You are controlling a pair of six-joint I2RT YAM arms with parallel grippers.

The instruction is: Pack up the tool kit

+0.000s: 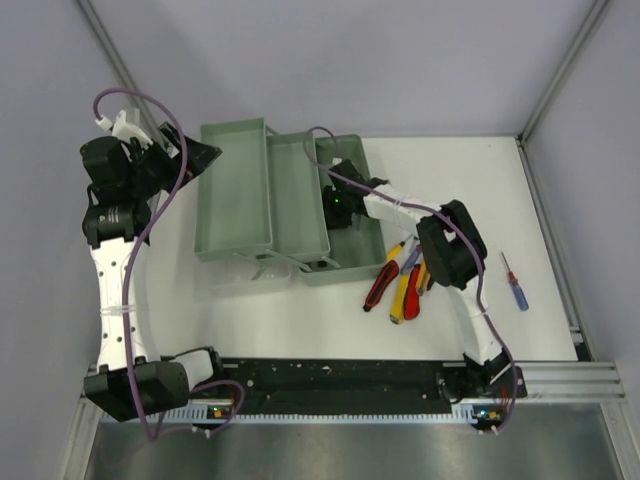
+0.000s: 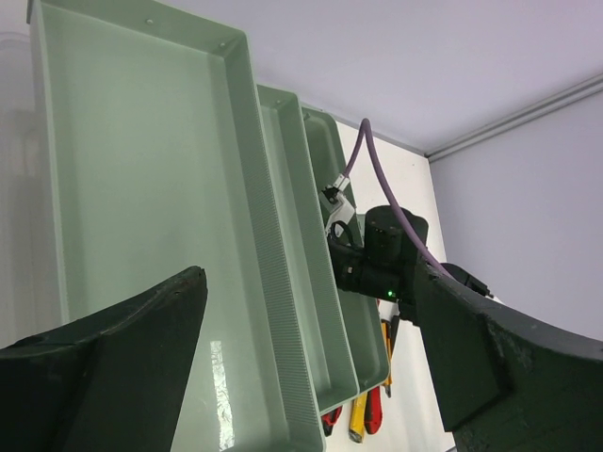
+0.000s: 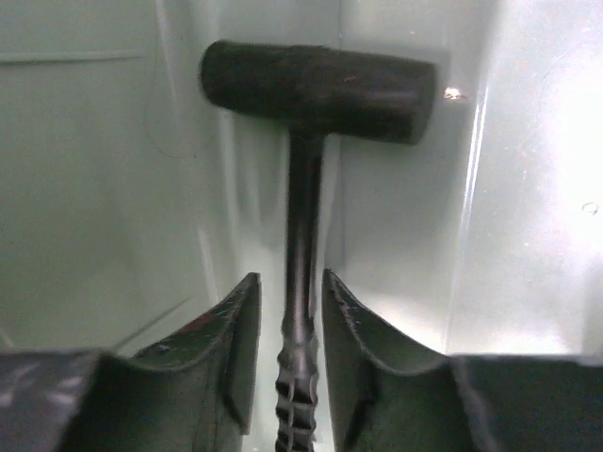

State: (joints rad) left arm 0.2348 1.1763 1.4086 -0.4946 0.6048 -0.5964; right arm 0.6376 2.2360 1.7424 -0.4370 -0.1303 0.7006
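Right gripper (image 3: 290,292), barely parted, flanks the hammer (image 3: 316,89) handle inside the toolbox (image 3: 528,235), apparently not clamping; placing looks done, next lift clear toward the screwdrivers (image 1: 403,290).

No writing, label, brand mark or number could be read in any of the three views. The toolbox (image 1: 235,190) showed only plain grey-green walls and tray floors, from its left tray to its right compartment. The hammer (image 3: 316,89) had a bare black head and shaft, though that close view was soft and dim, so a faint moulded mark may have gone unseen. The loose tool handles (image 1: 400,285) lying to the right of the toolbox were too small from above to show any lettering.
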